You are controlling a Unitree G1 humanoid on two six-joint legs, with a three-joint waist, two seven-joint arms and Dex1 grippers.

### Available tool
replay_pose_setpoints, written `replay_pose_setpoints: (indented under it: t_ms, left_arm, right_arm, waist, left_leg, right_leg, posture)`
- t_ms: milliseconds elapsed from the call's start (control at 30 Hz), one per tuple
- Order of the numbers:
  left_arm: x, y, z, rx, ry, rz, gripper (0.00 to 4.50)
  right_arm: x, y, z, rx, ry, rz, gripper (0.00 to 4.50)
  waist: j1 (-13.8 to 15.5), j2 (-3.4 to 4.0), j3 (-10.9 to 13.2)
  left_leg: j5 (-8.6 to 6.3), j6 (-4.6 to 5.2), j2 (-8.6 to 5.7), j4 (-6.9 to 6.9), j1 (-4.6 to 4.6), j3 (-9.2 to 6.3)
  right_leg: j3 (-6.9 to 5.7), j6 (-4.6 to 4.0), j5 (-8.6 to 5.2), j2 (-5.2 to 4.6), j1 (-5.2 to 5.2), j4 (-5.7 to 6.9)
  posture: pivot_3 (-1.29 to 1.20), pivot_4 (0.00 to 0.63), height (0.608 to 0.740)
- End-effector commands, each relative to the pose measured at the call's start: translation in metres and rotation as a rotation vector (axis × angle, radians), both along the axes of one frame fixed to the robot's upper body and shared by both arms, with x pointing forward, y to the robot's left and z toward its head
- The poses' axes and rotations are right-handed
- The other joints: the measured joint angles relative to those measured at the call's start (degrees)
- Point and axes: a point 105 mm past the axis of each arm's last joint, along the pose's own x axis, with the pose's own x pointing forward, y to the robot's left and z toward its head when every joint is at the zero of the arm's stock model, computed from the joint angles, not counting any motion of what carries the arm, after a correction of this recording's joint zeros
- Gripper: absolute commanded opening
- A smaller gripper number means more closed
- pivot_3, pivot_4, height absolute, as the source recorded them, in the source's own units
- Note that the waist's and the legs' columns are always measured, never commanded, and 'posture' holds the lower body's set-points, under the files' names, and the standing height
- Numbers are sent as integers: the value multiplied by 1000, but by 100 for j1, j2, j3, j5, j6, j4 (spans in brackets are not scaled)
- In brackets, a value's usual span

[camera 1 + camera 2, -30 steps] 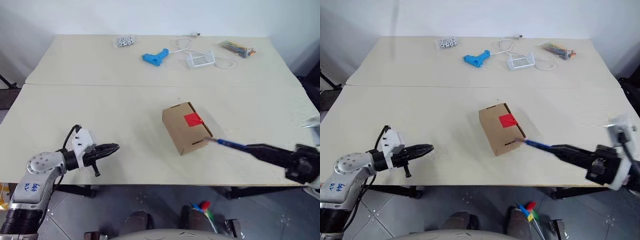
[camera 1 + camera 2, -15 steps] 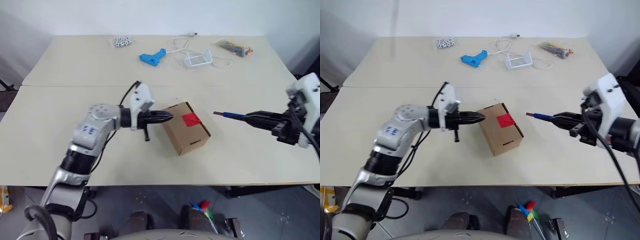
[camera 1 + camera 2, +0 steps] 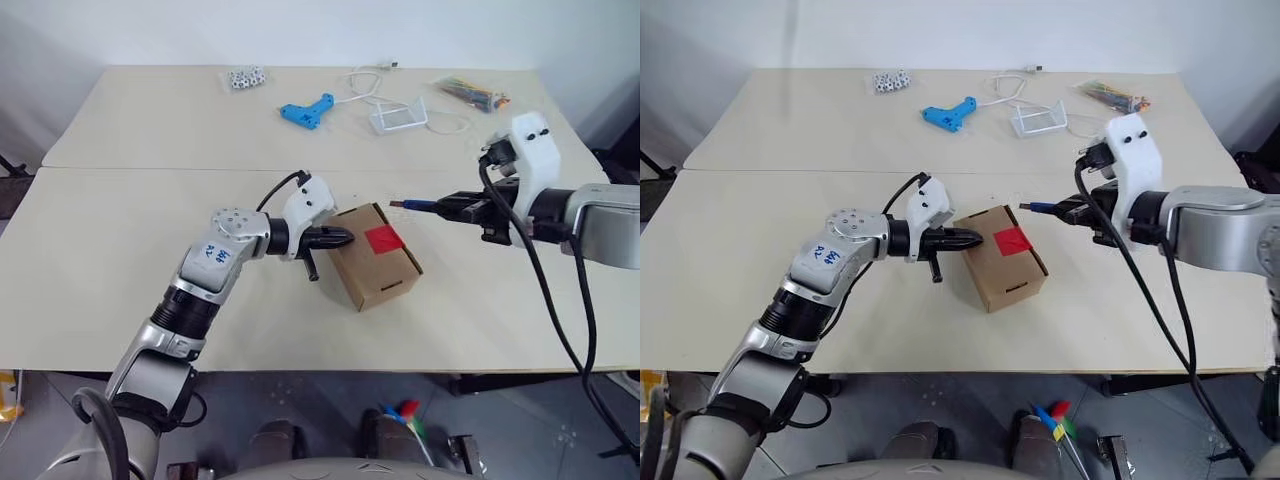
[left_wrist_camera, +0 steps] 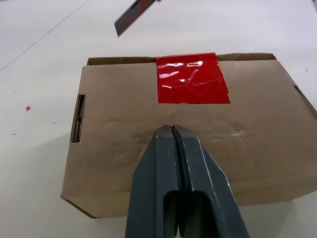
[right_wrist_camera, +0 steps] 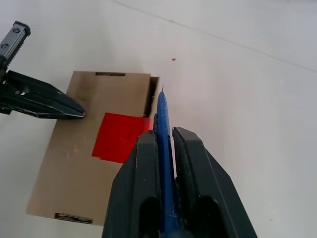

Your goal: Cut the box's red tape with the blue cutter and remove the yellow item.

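On the desk (image 3: pixel 120 230), near its front half, sits the box (image 3: pixel 375 262), flaps closed, with the red tape (image 3: pixel 382 239) on its top face near the right-hand edge.

Left claw (image 3: pixel 344 238): fully closed, holding nothing. Its tip rests at the left side of the box top, beside the red tape but apart from it. Contact with the cardboard appears in the left wrist view, where the closed fingers (image 4: pixel 171 163) lie over the carton top just short of the tape.

Right claw (image 3: pixel 462 208): clamped on the blue cutter (image 3: pixel 420 205), gripping it along its shaft. The cutter points toward my left, roughly level, with its tip above the desk just beyond the far right corner of the box. It is not touching the tape.

At the far side of the desk lie a light-blue pistol-shaped tool (image 3: pixel 308 111), a white cable (image 3: pixel 365 85) and a clear holder (image 3: pixel 398 118).
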Motion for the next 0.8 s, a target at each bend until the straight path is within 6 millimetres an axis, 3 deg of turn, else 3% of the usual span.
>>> replay_pose_setpoints:
  t_ms: [33,433,733,800]
  left_arm:
    - [-4,0,-7,20,9,1,23]
    - [-7,2,-14,44,12,0,23]
    - [-5,1,-24,90,4,22,23]
    - [-6,-2,-28,101,9,20,23]
  right_arm:
    - [0,2,9,1,-29,2,144]
    - [1,5,-10,-23,45,21,144]
    - [-15,18,-28,-20,169,110,144]
    - [-16,13,-32,-41,197,88,144]
  waist:
    - [-3,0,0]
    - [-11,1,0]
    - [-9,1,-1]
    - [-8,1,-1]
  left_leg:
    - [0,0,2,0,0,0]
    - [0,0,1,0,1,0]
    - [0,0,1,0,4,1]
    - [0,0,1,0,7,0]
  right_leg:
    - [-1,0,0,2,0,2]
    - [0,0,0,2,0,3]
    - [0,0,0,2,2,4]
    - [-1,0,0,2,5,5]
  posture:
    - [0,150,740]
    - [0,150,740]
    - [0,150,740]
    - [0,150,740]
